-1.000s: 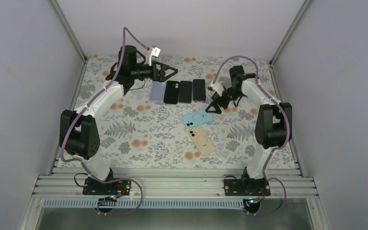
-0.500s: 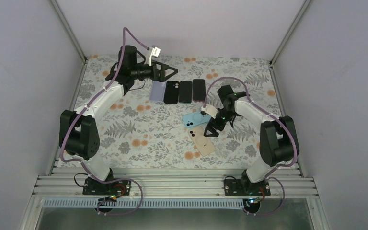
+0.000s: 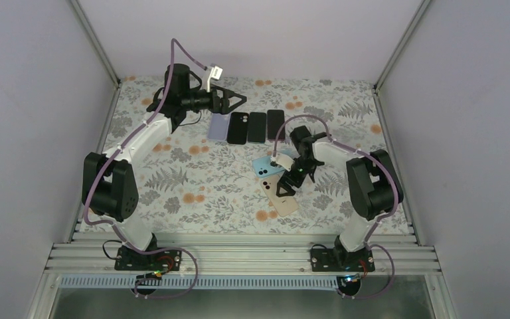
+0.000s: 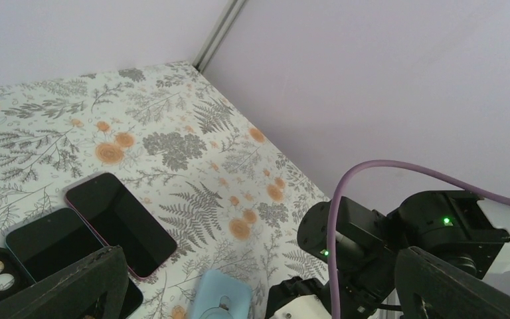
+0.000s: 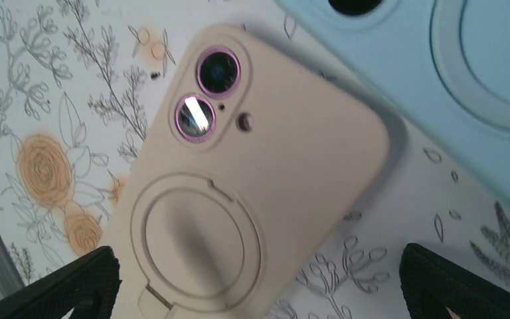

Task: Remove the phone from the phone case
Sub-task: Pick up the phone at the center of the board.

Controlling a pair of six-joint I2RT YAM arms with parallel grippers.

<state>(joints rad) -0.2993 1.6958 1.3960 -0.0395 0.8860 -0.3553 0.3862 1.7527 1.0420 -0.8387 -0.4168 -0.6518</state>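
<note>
right hand [image 3: 285, 187], jaws apart, directly above beige cased phone [image 5: 252, 193]; long axis crosses the closing line.

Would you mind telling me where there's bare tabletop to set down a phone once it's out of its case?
Free: the wide stretch between the left arm and the beige case; also the far-right corner beyond the right arm. Crowded: the phone row and blue case.

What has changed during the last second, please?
The right claw moved from beside the far row of phones toward the robot and now hovers open over the beige cased phone. Nothing was gripped. The left claw, the light blue case and that row stayed.
</note>
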